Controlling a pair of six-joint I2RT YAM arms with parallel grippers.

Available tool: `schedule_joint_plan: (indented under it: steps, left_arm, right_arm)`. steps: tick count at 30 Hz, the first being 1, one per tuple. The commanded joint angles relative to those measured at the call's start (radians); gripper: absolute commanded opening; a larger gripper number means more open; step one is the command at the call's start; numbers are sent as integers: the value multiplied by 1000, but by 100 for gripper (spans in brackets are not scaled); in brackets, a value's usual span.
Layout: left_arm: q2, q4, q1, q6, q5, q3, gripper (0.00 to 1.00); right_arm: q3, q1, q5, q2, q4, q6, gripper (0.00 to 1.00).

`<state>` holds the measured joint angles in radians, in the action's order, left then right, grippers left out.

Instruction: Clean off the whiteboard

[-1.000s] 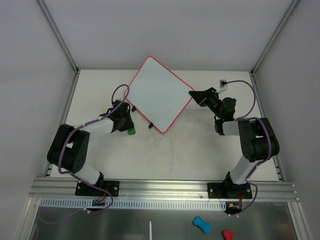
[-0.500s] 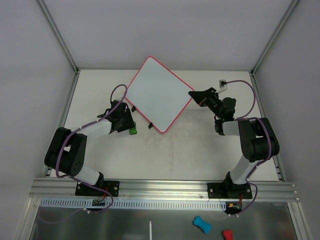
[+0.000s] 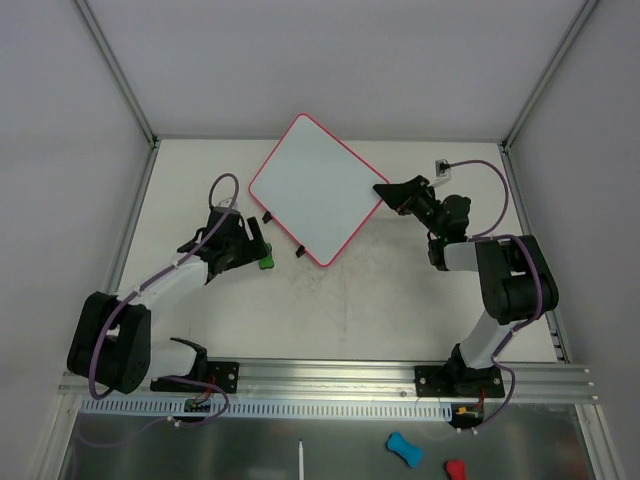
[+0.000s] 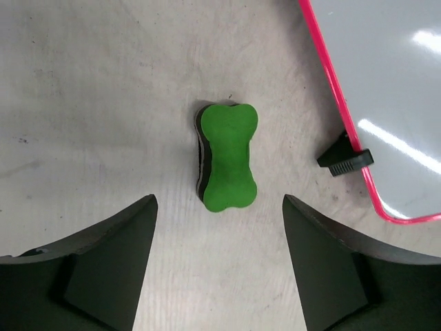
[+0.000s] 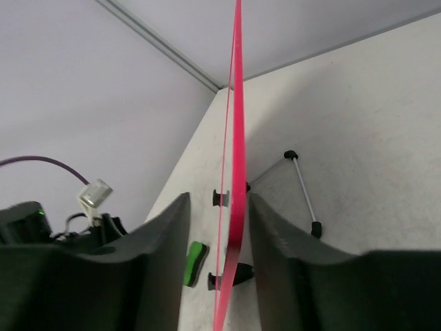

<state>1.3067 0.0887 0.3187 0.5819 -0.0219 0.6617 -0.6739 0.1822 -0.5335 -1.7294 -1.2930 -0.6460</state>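
Observation:
The whiteboard [image 3: 315, 185] has a pink-red frame and a blank white face, and sits turned like a diamond at the back of the table. My left gripper [image 3: 252, 245] is open just left of its lower edge. A green bone-shaped eraser [image 4: 227, 157] lies free on the table just ahead of its fingertips [image 4: 219, 203]. One black foot [image 4: 344, 160] of the whiteboard [image 4: 393, 83] shows beside it. My right gripper [image 3: 385, 190] is at the board's right corner. Its jaws [image 5: 218, 200] are slightly open astride the frame edge [image 5: 238, 138], with a gap on the left side.
A thin wire stand [image 5: 303, 189] with black tips shows behind the board. A small white connector [image 3: 445, 167] sits at the back right. A blue eraser [image 3: 403, 448] and a red one [image 3: 455, 468] lie below the front rail [image 3: 320, 375]. Grey walls enclose the table.
My left gripper has opened, let go of the green eraser and drawn back to the left. My right gripper's jaws have eased apart around the board's edge.

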Motion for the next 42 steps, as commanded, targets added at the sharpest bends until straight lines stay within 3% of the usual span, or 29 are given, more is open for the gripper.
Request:
schedule_joint_plan:
  steps: [1,2,4,8,24,29,32,35,36,42]
  left_arm:
    - [-137,-4,-10,-28,19,-40,78]
    - [-164,-4,-10,-30,19,-50,80]
    - [-236,-7,-10,-34,-1,-76,98]
    - [-316,-6,-10,-50,-29,-100,99]
    - [-491,-30,-10,-62,-108,-212,99]
    - [-534,-33,-10,-44,-93,-241,99]
    - [-550,-38,-10,-44,-89,-261,99]
    - [-563,-52,-9,-51,-69,-275,99]
    - [-563,-55,-10,-54,-66,-280,99]
    - [-575,-76,-9,-68,-62,-298,99]
  right_arm:
    - [-6,17,-39,7,-118,11,46]
    - [-6,16,-40,7,-121,12,56]
    - [-3,17,-37,11,-130,12,84]
    - [16,14,-22,28,-127,31,97]
    - [143,-30,58,160,-124,59,99]
    - [236,-56,116,298,-86,65,99]
    - [313,-61,158,442,50,126,99]
    - [341,-64,234,589,338,225,99]
    - [329,-63,281,688,548,258,99]
    - [280,-64,374,935,993,453,99]
